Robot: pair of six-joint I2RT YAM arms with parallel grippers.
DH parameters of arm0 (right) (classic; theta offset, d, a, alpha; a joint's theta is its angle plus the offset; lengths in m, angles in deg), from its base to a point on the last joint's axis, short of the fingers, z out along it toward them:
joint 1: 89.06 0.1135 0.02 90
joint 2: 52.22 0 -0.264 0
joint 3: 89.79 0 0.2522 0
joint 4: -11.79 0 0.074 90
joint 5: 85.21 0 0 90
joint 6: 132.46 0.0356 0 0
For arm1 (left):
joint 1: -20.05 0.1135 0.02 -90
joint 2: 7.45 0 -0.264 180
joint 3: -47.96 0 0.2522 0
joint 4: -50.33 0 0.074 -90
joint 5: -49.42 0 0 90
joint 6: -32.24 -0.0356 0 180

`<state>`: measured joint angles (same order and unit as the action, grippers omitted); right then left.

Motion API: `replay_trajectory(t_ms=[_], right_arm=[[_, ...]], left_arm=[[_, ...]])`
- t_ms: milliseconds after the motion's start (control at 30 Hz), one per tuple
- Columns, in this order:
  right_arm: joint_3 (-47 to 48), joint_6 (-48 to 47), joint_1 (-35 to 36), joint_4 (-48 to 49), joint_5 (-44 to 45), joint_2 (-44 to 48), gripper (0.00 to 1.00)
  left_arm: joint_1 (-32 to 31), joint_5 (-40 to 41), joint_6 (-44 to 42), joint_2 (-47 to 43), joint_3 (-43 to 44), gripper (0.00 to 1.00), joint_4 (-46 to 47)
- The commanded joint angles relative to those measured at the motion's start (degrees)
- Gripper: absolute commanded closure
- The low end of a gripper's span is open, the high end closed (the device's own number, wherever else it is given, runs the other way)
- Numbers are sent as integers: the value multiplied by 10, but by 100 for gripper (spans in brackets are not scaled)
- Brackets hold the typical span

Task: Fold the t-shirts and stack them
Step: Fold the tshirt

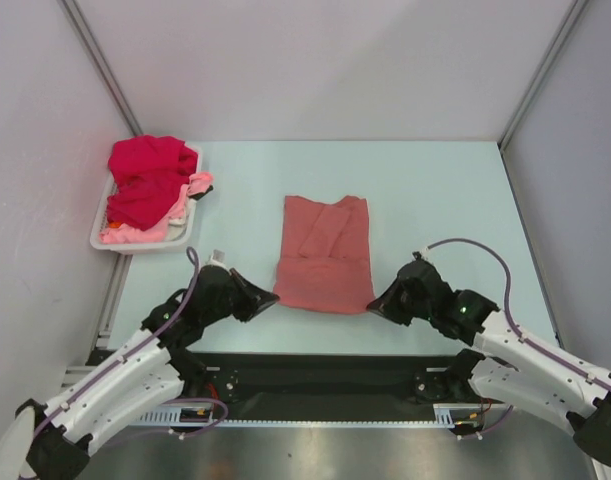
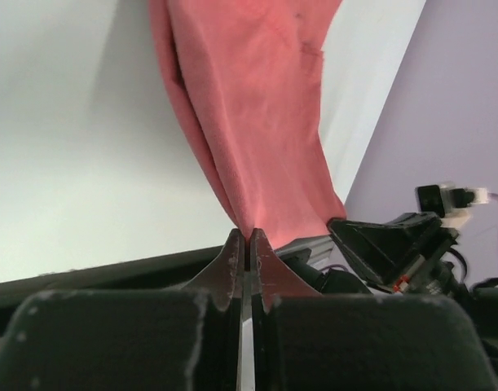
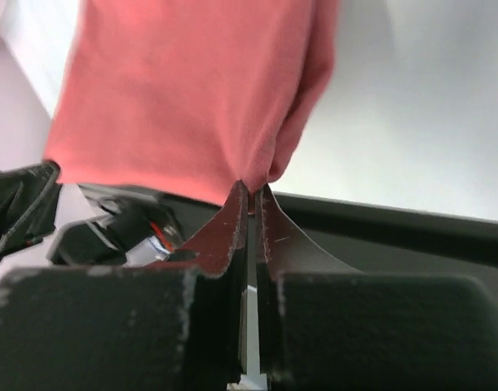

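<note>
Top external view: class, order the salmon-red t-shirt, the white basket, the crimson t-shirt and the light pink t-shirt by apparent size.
1. salmon-red t-shirt and white basket: about alike, not ranked.
2. crimson t-shirt, bunched.
3. light pink t-shirt, mostly covered.

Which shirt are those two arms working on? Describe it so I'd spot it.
Find the middle of the pale green table, just beyond the two arms. The dusty salmon-red cloth t-shirt is there, near end raised off the table, left gripper and right gripper pinching its near corners. The crimson shirt and pink shirt lie crumpled in the white plastic basket, far left.
</note>
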<state>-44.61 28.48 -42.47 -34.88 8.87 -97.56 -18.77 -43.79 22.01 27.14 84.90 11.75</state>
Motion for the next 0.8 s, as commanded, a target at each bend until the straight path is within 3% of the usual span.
replay_trajectory(t_ms=[0, 200, 333, 600, 767], right_arm=[[95, -72, -42, -17, 25, -30, 100], [222, -171, -172, 19, -106, -177, 100], [305, -228, -235, 35, -169, -291, 100], [491, -273, -291, 36, -226, -493, 100], [576, -275, -309, 26, -262, -574, 100]], left_arm=[[2, 51, -91, 75, 117, 100, -8], [65, 37, -174, 206, 252, 100, 34], [135, -37, -189, 319, 296, 100, 100], [200, -99, -216, 496, 418, 100, 138], [220, -133, -214, 589, 479, 100, 149]])
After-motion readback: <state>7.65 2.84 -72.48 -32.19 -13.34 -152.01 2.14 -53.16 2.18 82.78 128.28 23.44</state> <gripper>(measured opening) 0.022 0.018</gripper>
